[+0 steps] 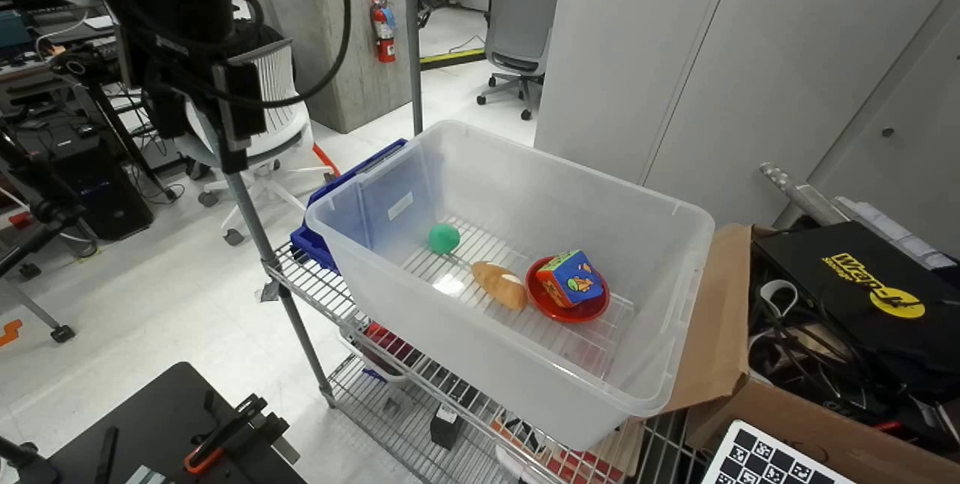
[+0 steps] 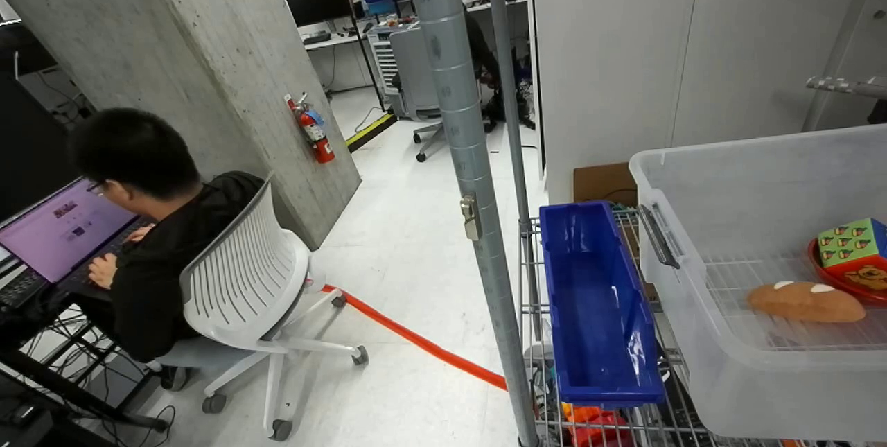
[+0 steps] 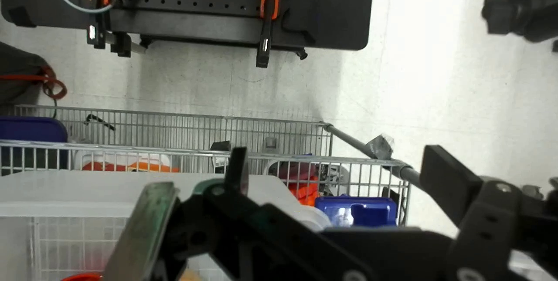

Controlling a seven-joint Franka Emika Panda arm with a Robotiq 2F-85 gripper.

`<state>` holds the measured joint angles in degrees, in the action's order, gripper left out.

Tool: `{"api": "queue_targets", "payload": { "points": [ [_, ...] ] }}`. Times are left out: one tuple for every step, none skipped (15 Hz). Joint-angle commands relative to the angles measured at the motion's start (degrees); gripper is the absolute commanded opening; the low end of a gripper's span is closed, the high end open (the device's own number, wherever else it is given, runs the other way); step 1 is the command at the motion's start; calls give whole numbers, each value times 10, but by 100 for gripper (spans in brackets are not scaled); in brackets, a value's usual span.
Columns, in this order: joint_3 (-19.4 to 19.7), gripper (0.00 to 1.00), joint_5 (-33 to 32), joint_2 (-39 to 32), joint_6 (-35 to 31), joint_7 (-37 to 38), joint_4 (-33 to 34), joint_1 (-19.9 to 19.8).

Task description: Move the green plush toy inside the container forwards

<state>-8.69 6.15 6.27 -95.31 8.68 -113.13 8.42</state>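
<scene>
The green plush toy (image 1: 444,238) is a small round green lump on the floor of the container, near its labelled end wall. The container (image 1: 480,345) is a large translucent bin; part of it also shows in an exterior view (image 2: 797,391), where the green toy is out of sight, and in the wrist view (image 3: 65,191), where I cannot make out the toy. My gripper (image 1: 234,157) hangs outside the container, above and to the left of its labelled end in an exterior view. In the wrist view the gripper (image 3: 342,174) has its fingers wide apart with nothing between them.
In the container lie a brown bread-shaped toy (image 1: 499,285) and a red bowl (image 1: 592,309) holding a colourful cube (image 1: 574,280). A blue bin (image 2: 599,336) stands beside the container on the wire shelf. A cardboard box (image 1: 720,296) and metal posts (image 2: 461,121) stand close by.
</scene>
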Motion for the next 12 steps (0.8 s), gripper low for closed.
{"api": "queue_targets", "payload": {
  "points": [
    [0, 100, -16, -43, -84, 22, 3, -5],
    [1, 100, -18, -55, -105, 26, 5, -5],
    [3, 100, -23, -69, -137, 29, 9, -6],
    [5, 100, -28, -83, -172, 29, 14, -7],
    [7, 100, -38, -97, -202, 32, 23, -8],
    [10, 100, -43, -117, -223, 41, 41, -9],
    [15, 100, -45, -135, -247, 46, 57, -11],
    [19, 100, -52, -152, -269, 52, 72, -12],
    [25, 100, -62, -167, -285, 59, 86, -13],
    [32, 100, -69, -181, -300, 64, 98, -14],
    [40, 100, -79, -198, -310, 69, 115, -15],
    [49, 100, -87, -217, -319, 77, 133, -16]
  ]
}}
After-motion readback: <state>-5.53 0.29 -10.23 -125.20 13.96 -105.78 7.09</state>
